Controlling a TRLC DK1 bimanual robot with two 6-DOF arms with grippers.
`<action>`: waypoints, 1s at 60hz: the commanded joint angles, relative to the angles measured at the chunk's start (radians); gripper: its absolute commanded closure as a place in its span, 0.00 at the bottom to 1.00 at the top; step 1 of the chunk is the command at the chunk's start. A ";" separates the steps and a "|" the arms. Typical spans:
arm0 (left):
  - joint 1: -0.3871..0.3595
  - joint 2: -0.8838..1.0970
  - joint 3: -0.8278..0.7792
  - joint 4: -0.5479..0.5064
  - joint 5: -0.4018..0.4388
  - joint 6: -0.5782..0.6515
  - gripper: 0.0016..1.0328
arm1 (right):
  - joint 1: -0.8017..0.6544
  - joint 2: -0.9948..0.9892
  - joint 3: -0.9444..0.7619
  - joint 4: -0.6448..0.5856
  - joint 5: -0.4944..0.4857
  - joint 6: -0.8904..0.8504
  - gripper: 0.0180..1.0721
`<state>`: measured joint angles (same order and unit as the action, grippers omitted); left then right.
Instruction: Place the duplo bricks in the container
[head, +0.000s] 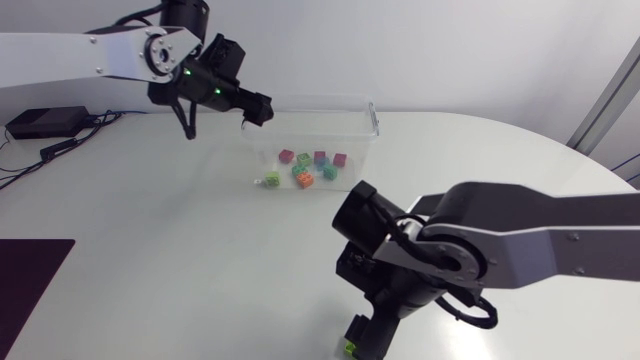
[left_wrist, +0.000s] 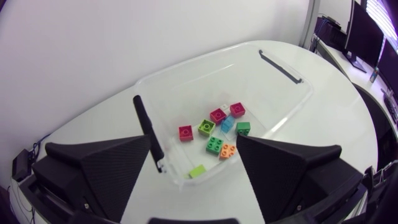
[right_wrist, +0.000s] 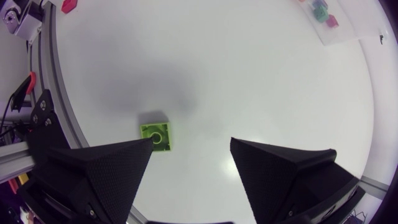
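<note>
A clear plastic container (head: 360, 115) stands at the back middle of the table with several coloured duplo bricks (head: 305, 170) lying in it. My left gripper (head: 256, 108) hovers over its left end. In the left wrist view that gripper (left_wrist: 194, 143) is open and empty above the container (left_wrist: 292, 106), and a light-green brick (left_wrist: 197, 171) lies by the near wall. My right gripper (head: 360, 335) is low at the table's front edge. A green brick (right_wrist: 155, 135) lies on the table at the tip of one finger of this open gripper (right_wrist: 191, 143), and it peeks out under the gripper as the green brick (head: 349, 348).
A black box (head: 45, 122) with cables sits at the back left. A dark mat (head: 25, 285) covers the front left corner. The container's black latch (left_wrist: 148, 132) stands up at its left end. The table edge runs just this side of the green brick.
</note>
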<state>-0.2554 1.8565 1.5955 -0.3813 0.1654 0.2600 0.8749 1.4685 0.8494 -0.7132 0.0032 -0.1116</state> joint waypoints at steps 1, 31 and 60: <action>0.015 -0.112 -0.092 -0.036 -0.003 0.050 0.04 | 0.022 0.033 -0.021 0.014 -0.008 0.013 0.15; 0.117 -0.526 -0.568 -0.242 -0.029 0.214 0.04 | 0.082 0.142 -0.021 0.020 -0.039 0.012 0.15; 0.182 -0.709 -0.871 -0.410 -0.075 0.271 0.04 | 0.078 0.225 0.007 0.006 -0.054 -0.005 0.42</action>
<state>-0.0803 1.1744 0.7731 -0.7666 0.1017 0.5072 0.9501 1.6550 0.8497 -0.7025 -0.0456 -0.1089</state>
